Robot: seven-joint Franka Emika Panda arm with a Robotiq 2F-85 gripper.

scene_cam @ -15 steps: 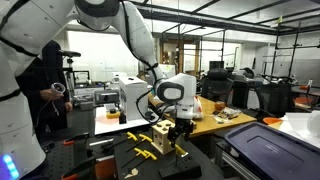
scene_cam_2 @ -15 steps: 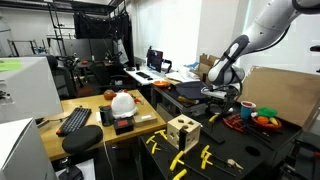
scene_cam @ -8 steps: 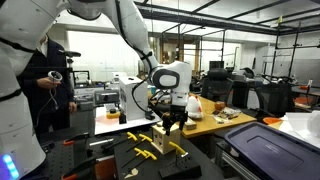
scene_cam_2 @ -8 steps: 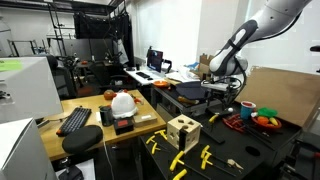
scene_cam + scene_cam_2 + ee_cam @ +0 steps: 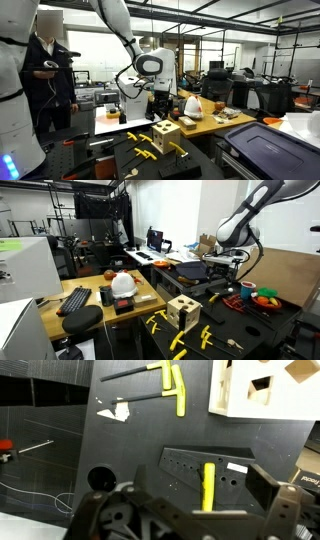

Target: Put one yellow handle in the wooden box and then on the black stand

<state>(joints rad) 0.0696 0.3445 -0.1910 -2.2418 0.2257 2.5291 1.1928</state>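
Note:
In the wrist view a yellow handle (image 5: 208, 486) stands upright in the black stand (image 5: 232, 462), which has rows of holes. My gripper (image 5: 200, 502) hangs above it, open, with nothing between its fingers (image 5: 268, 488). The pale wooden box (image 5: 240, 392) sits at the top right, two more yellow handles (image 5: 178, 388) with dark shafts beside it. In both exterior views the gripper (image 5: 160, 101) (image 5: 231, 264) is raised well above the wooden box (image 5: 163, 138) (image 5: 183, 311). Loose yellow handles (image 5: 146, 152) (image 5: 179, 340) lie on the dark table.
A torn white scrap (image 5: 113, 410) and a small red item (image 5: 5, 448) lie on the black tabletop. A white helmet (image 5: 123, 283) and keyboard (image 5: 75, 300) sit on a side desk, a bowl of colourful items (image 5: 262, 299) near the stand. A person (image 5: 45, 70) stands behind.
The arm has lifted up and away from the stand and box, with the gripper open throughout. The yellow handle stays standing in the black stand.

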